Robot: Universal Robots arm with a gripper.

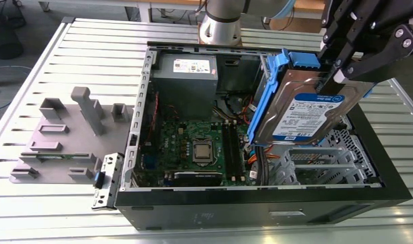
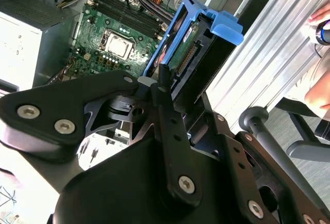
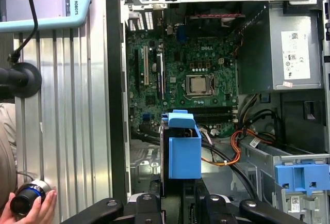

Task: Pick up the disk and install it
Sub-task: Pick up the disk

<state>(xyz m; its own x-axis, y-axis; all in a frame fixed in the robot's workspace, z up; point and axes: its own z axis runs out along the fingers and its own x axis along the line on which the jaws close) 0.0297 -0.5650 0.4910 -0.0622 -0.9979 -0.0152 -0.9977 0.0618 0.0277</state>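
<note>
- Gripper point(image 1: 331, 81) is clamped on the upper end of the disk point(image 1: 307, 109), which hangs tilted, clear of the open case point(image 1: 260, 206) and above its drive cage point(image 1: 328, 162).
- My worry: with only one end held, the disk could swing or slip if a blue rail catches the cage.
- The orange and black cables point(image 3: 232, 152) sit right below it, so a snag looks likely.
- Inside the case: motherboard point(image 1: 199, 147), power supply point(image 1: 186, 76), and a spare blue bracket point(image 3: 300, 176).
</note>
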